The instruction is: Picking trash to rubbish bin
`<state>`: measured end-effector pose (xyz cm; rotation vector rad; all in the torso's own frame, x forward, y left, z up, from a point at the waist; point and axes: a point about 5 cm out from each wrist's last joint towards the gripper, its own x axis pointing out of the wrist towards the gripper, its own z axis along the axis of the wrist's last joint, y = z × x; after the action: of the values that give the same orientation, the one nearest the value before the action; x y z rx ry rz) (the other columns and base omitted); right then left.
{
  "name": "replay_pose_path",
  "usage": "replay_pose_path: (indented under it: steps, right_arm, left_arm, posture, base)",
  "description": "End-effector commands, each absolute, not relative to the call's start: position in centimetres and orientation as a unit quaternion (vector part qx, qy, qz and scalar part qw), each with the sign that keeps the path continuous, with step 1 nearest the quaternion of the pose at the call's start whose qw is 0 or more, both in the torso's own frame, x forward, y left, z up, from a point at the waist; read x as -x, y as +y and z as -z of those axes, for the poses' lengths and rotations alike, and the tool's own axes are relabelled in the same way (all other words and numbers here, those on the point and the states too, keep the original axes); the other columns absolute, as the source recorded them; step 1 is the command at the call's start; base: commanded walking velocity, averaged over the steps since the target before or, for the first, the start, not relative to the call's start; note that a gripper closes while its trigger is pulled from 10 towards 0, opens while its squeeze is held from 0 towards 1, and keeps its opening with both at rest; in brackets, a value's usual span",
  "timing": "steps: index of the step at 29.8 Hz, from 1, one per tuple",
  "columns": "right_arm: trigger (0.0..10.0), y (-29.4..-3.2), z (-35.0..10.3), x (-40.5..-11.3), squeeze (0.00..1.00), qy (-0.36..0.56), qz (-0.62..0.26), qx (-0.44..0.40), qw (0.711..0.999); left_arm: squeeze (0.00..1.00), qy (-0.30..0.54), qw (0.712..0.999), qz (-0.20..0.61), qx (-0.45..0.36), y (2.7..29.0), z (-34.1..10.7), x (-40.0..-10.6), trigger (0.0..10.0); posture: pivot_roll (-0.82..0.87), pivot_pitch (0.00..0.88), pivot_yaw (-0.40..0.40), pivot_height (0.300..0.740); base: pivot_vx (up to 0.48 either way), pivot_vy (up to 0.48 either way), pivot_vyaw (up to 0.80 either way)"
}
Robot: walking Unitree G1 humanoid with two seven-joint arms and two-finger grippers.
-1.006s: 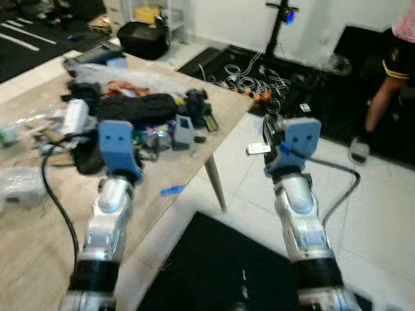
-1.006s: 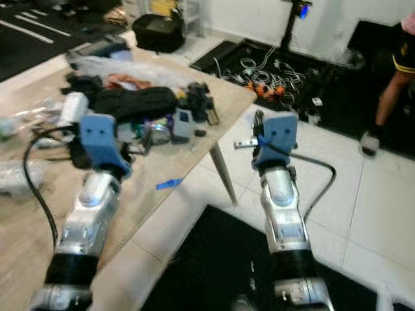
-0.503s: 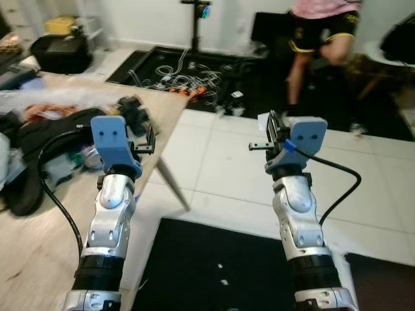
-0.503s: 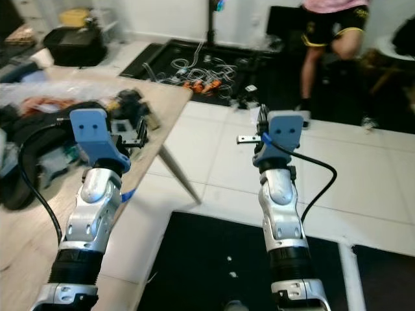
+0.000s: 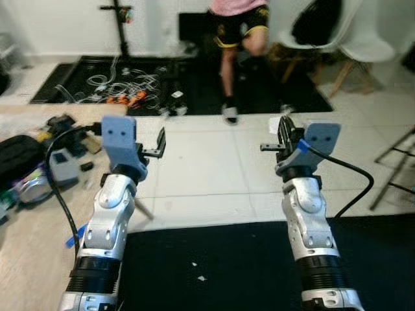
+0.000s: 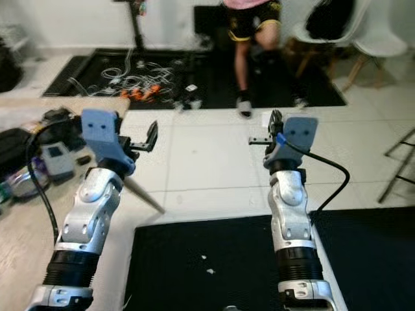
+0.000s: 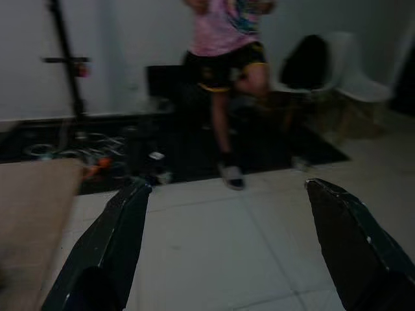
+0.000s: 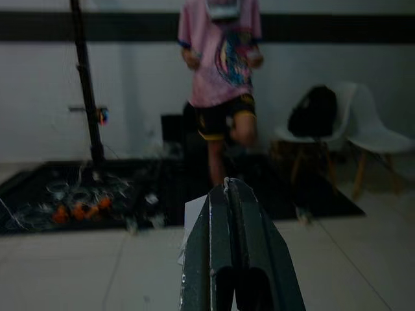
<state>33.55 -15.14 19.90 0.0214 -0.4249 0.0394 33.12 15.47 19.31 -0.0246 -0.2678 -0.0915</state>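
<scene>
My right gripper (image 5: 283, 133) is raised over the white tiled floor and is shut on a small white scrap of paper (image 8: 192, 219). The scrap sticks out beside the closed black fingers (image 8: 233, 246) and also appears as a pale scrap of paper (image 5: 275, 123) at the fingertips in the eye views. My left gripper (image 7: 227, 259) is held up at the same height beside the table corner. Its two black fingers (image 7: 107, 253) stand wide apart with nothing between them.
A wooden table (image 5: 29, 220) with a black bag (image 5: 16, 155) and small clutter is at my left. A black mat (image 5: 220, 265) lies on the floor below my arms. Ahead are a person (image 5: 240, 29), tangled cables (image 5: 123, 84), white chairs (image 5: 363, 45) and a tripod.
The camera has swung to the right: the table slid to the left edge, and the person and chairs came into view ahead. Both grippers keep their pose and state.
</scene>
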Motion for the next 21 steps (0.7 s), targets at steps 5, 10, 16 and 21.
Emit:
replay_pose_path:
  steps: [5,10,16,21]
  right_arm:
    - [10.0,-15.4,-17.9,-33.4,0.0,-0.162,-0.036,-0.01,0.986]
    - [10.0,-15.5,-17.5,-33.4,0.0,-0.157,-0.035,-0.005,0.987]
    - [10.0,-15.6,-16.8,-33.2,0.0,-0.139,-0.029,-0.013,0.99]
    - [10.0,-15.7,-16.3,-33.1,0.0,-0.129,-0.025,-0.023,0.991]
  left_arm:
    - [0.0,-0.105,0.993,0.055,-0.018,15.9,-17.9,-32.7,10.0]
    - [0.0,-0.108,0.992,0.048,-0.044,16.2,-17.7,-32.6,10.0]
    - [0.0,-0.093,0.994,0.049,-0.03,16.3,-17.2,-32.5,10.0]
    - [0.0,-0.085,0.994,0.055,-0.035,16.2,-16.8,-32.3,10.0]
  posture:
    - [0.03,0.094,0.029,0.74]
    - [0.03,0.091,0.03,0.74]
    - [0.03,0.095,0.03,0.74]
    - [0.03,0.095,0.031,0.74]
  base:
    - [0.0,0.0,-0.8]
    - [0.0,0.0,-0.8]
    - [0.0,0.0,-0.8]
    - [0.0,0.0,-0.8]
